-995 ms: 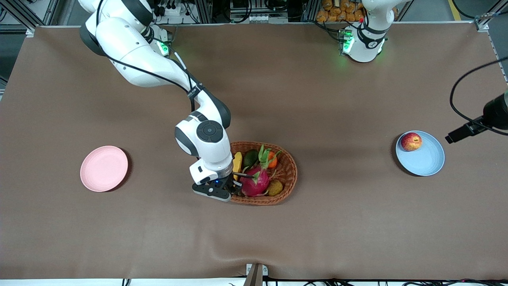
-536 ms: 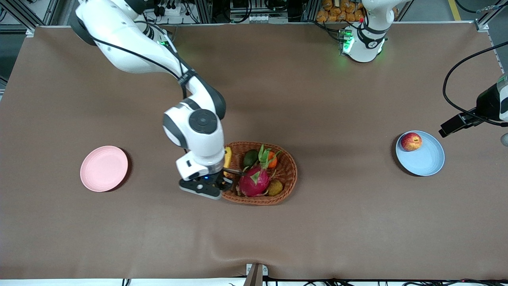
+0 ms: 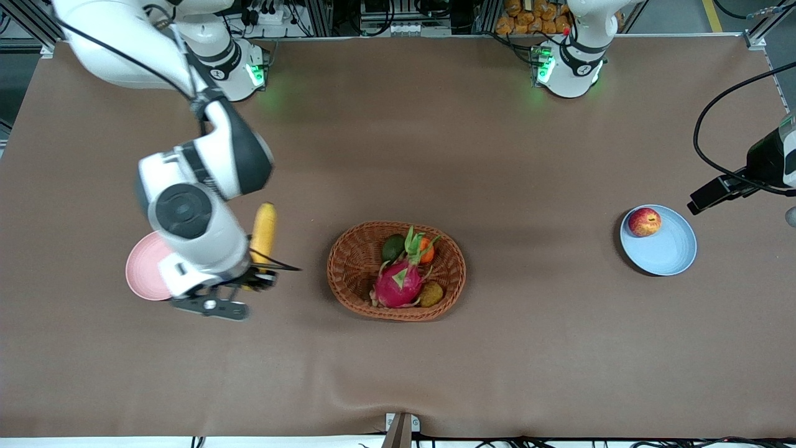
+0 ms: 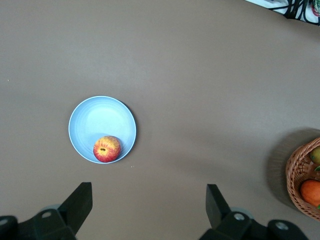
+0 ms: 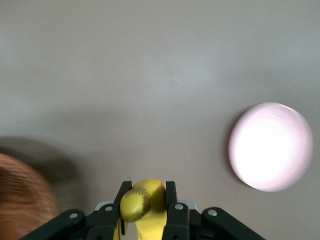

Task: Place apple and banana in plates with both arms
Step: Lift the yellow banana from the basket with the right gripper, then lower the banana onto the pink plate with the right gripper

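We see the right tool (image 5: 145, 207) clamped on the smooth curved banana (image 3: 263, 231) over bare brown tabletop (image 3: 497, 348) beside the matte pink plate (image 3: 144, 269), partly hidden by the arm, while the left tool (image 4: 147, 205) hangs open above the blue plate (image 3: 668, 249) holding the round apple (image 3: 644, 221)

Lifted out of the oval brown wicker basket (image 3: 396, 271): the slim yellow banana (image 3: 263, 234), clamped between the fingers of the right arm's black two-finger gripper (image 3: 244, 287) and carried up in the air toward the right arm's end of the table. Now over bare brown tabletop between basket and round pale pink plate (image 3: 142, 267), with the white arm partly covering that plate. Left arm's black gripper (image 4: 146, 201), fingers spread, drawn slightly higher at the table edge near the light blue plate (image 3: 668, 250).
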Tool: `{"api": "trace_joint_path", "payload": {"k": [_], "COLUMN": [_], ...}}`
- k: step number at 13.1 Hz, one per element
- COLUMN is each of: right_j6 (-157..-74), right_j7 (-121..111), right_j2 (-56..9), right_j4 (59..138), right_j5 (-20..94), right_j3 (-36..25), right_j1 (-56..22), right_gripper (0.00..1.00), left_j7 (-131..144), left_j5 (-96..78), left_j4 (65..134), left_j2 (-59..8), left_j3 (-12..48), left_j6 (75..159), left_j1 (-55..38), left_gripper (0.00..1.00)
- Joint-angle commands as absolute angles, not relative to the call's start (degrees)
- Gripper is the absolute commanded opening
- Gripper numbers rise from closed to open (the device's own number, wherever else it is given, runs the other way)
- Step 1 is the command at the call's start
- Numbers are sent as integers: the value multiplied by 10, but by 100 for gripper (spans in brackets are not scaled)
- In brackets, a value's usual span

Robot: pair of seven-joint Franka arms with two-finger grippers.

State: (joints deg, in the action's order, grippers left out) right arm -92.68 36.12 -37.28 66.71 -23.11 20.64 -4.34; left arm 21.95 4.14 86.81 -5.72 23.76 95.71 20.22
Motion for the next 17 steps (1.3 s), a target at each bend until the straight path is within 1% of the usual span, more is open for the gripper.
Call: {"api": "trace_joint_path", "payload": {"k": [1,3,5,7,8,11,13,16,17], "right_j6": [-875,-881,-928,-958,-979,-1109,-1151,-1225,-1241], "right_j7": [336,324,272,237,236,229,191,124,119], "right_j2": [-355,-360,-359,-358,-356,-333,-333,-337,-342], "right_j4": [698,714,755,781,802,900,924,952,952], "right_j5": [-218,-219,-218,-216,-216,-216,-216,-216,-216], "right_j3": [153,114,68,46,44,21,0,-42,-45], "right_j1": [-40,-39,-38,-36,-28,-17,-16,-16,-15], "right_gripper": [0,0,0,0,0,0,0,0,0], "left_j7": [206,190,183,171,168,131,103,91,91], "left_j5": [38,34,21,20,20,20,20,20,20], "left_j4": [888,931,958,965,969,991,991,989,989], "left_j2": [-18,20,44,55,63,83,83,84,83], "left_j3": [213,126,71,21,12,9,9,10,10], "left_j6": [950,941,939,928,922,918,896,892,893], "left_j1": [158,81,34,-5,-11,-11,-11,-13,-18], "left_gripper": [100,100,100,100,100,100,100,100,100]}}
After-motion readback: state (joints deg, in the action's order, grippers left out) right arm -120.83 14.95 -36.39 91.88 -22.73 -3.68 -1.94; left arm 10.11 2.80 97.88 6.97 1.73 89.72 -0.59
